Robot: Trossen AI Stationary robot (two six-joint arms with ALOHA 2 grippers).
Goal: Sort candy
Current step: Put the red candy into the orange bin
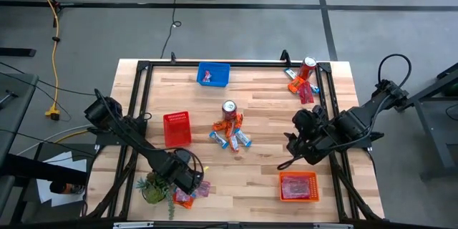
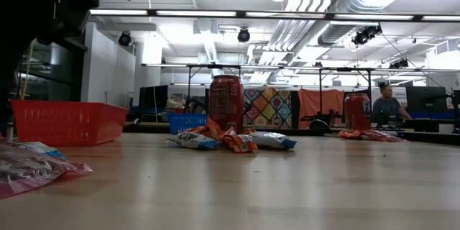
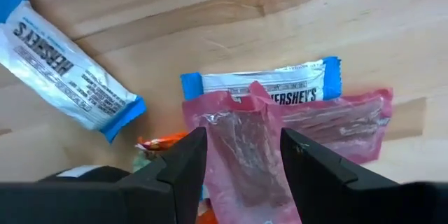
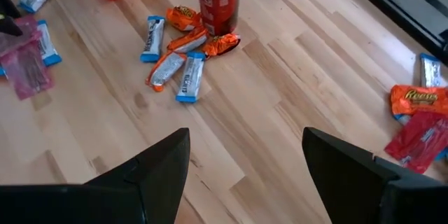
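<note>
- Candy lies in three clusters: one beside the central drink can (image 1: 229, 108), one at the potted plant (image 1: 152, 188), one by the far-corner can (image 1: 308, 66).
- Left pincer (image 3: 243, 155) straddles a pink packet (image 3: 241, 147) near the plant, fingers apart, not clamped.
- Right pincer (image 4: 245, 155) hangs wide open, right of the central can.

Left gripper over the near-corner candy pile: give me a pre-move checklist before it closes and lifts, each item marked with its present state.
1. Left gripper straddles the pink-red packet: ok.
2. Fingers open, not yet clamped: ok.
3. Only one packet between the fingers: cannot tell; a blue-and-white packet lies partly under it.
4. Orange basket already holding pink-red candy, reachable: ok.
5. Right gripper open, hovering clear of the left arm's pile: ok.
6. Small green plant close beside the left gripper, snag risk: cannot tell.
</note>
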